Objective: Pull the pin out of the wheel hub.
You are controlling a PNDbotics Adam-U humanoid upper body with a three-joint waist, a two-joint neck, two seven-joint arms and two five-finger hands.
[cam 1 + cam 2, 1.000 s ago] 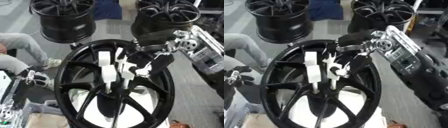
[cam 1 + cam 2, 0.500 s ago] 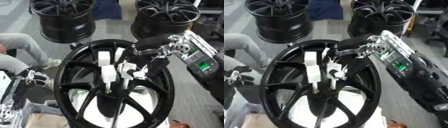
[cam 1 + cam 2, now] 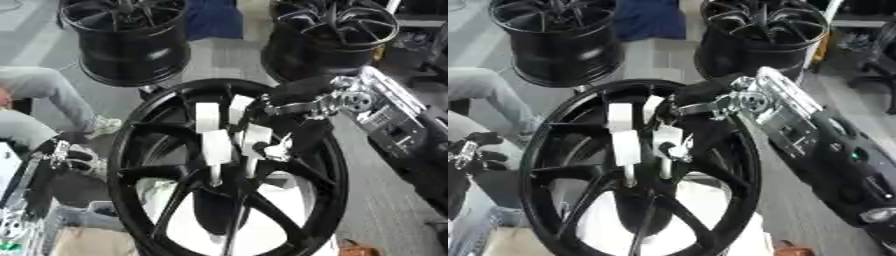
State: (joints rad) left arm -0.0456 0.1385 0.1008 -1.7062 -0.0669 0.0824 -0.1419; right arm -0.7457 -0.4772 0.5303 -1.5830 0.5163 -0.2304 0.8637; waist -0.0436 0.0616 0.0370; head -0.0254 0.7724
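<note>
1 hand, your right hand (image 3: 293, 92), had reached the wheel hub (image 3: 229, 165) beside the white pin (image 3: 255, 141), fingers' state untellable; next, you needed a straight pull outward.

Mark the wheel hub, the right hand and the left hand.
wheel hub (image 3: 144, 137), left eye view, on the black rim at its left side.
right hand (image 3: 293, 137), left eye view, on the black hand at the hub's centre.
left hand (image 3: 470, 150), right eye view, on the fingers near the left edge.

Black forearm (image 3: 833, 150) with a silver ribbed wrist (image 3: 776, 107).
</note>
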